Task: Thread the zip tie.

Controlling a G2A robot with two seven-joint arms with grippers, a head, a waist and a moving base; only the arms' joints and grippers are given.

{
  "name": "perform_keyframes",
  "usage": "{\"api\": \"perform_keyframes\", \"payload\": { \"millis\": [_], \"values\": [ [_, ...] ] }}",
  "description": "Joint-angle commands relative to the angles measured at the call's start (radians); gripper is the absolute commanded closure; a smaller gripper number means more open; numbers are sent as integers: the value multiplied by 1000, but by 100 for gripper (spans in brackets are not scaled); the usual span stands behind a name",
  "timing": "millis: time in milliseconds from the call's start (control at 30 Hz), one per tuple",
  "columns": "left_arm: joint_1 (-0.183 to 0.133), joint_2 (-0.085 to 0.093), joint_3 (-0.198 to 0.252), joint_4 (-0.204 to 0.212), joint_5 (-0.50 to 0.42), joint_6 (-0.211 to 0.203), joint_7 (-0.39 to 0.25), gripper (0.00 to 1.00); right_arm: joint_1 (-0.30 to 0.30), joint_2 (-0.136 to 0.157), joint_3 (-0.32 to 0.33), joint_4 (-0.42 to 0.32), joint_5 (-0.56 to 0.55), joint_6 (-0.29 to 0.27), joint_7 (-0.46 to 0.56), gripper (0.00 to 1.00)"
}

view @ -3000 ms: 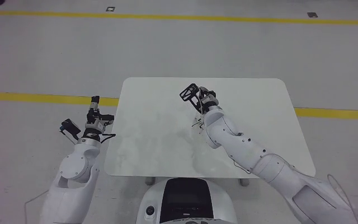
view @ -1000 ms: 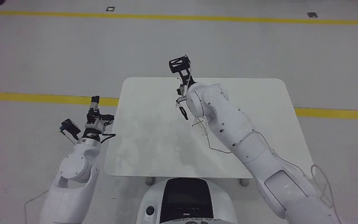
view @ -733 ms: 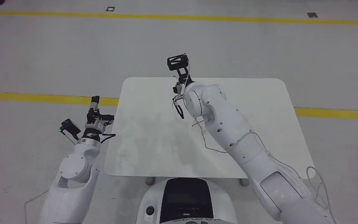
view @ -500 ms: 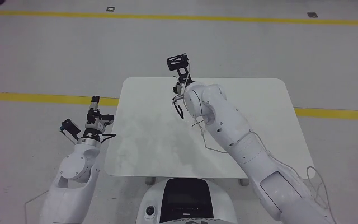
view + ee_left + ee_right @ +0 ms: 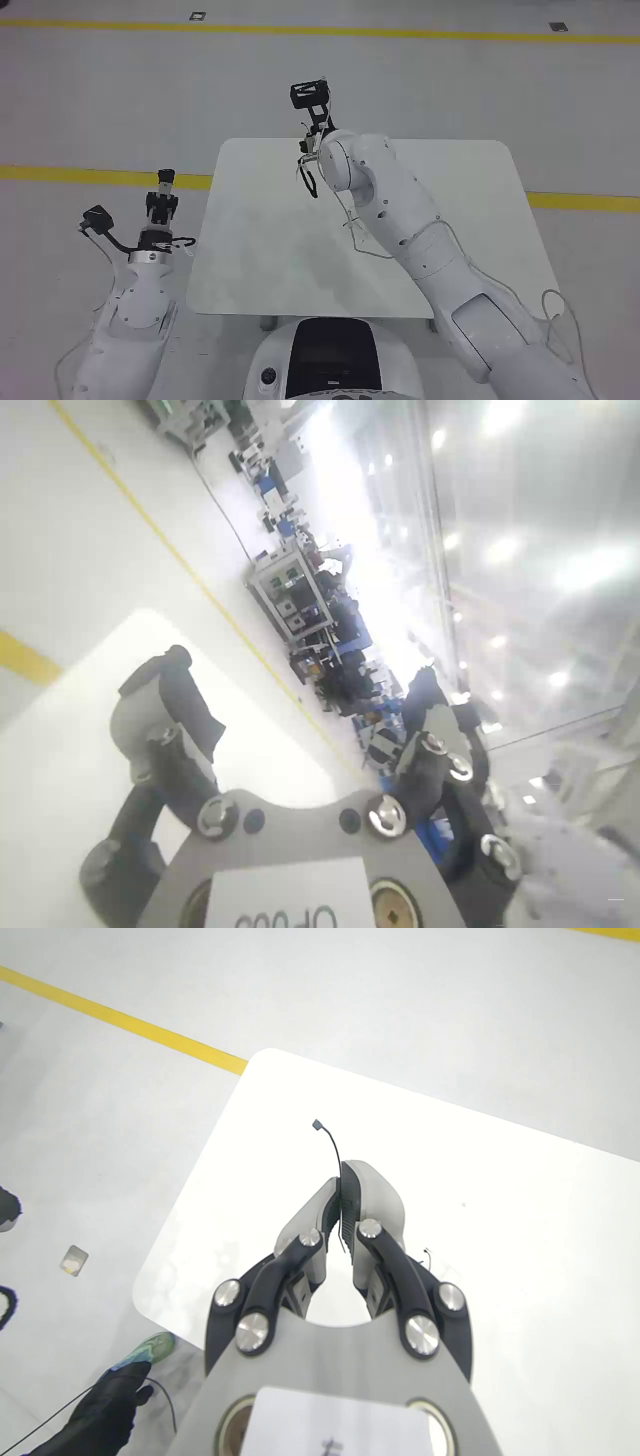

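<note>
From the top, the right arm (image 5: 400,220) has swung toward the far edge of the surface (image 5: 470,200), and the left arm (image 5: 145,290) has turned beside its left edge. In the left wrist view the left end effector (image 5: 300,710) stands spread wide — empty. In the right wrist view the right end effector (image 5: 342,1180) pinches the zip tie (image 5: 331,1143), lifted above the surface; we judge threading not yet begun.

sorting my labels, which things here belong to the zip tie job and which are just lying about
In the job:
- zip tie, pinched in the right gripper
- left gripper, open, off the table's side
- table

Lying about:
- small square plate on the floor
- yellow floor line
- tiny bit on the table, too small to tell
</note>
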Motion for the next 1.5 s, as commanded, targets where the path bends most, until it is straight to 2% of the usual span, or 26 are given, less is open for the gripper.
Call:
{"api": "perform_keyframes", "payload": {
  "millis": [0,67,100,333,400,433,533,600,700,800,900,1167,1233,1333,1467],
  "values": [
    [-13,-2,14,20,147,3,75,0,4,-29,29,27,5,0,16,100],
    [-26,-8,24,51,230,18,174,0,11,-55,47,50,11,0,28,100],
    [-26,-8,24,51,230,18,174,0,13,-63,52,56,5,0,25,100],
    [-28,-7,23,50,243,19,175,0,13,-63,52,56,5,0,25,100],
    [-37,-4,20,62,401,23,221,0,-3,-62,58,56,19,-1,-2,100],
    [-49,-1,23,85,533,41,263,0,-4,-63,64,58,34,0,0,100],
    [-82,-3,57,146,717,80,345,0,6,-70,81,71,68,0,18,100],
    [-105,-3,80,194,881,122,404,0,17,-76,93,88,85,0,27,100],
    [-134,-5,120,256,1032,176,466,0,32,-91,113,112,118,0,33,100],
    [-160,-10,160,305,1128,216,505,0,44,-107,134,141,140,0,37,100],
    [-177,-18,199,330,1148,232,526,0,55,-127,151,173,175,0,43,100],
    [-179,-19,201,332,1146,236,527,0,55,-127,151,173,175,0,43,100],
    [-179,-19,201,332,1150,238,524,0,35,-126,157,169,189,0,2,100],
    [-193,-20,224,336,1240,293,506,0,26,-133,170,171,200,0,-39,100],
    [-217,-30,282,356,1325,358,497,0,17,-153,199,177,221,0,-82,100]
  ]
}}
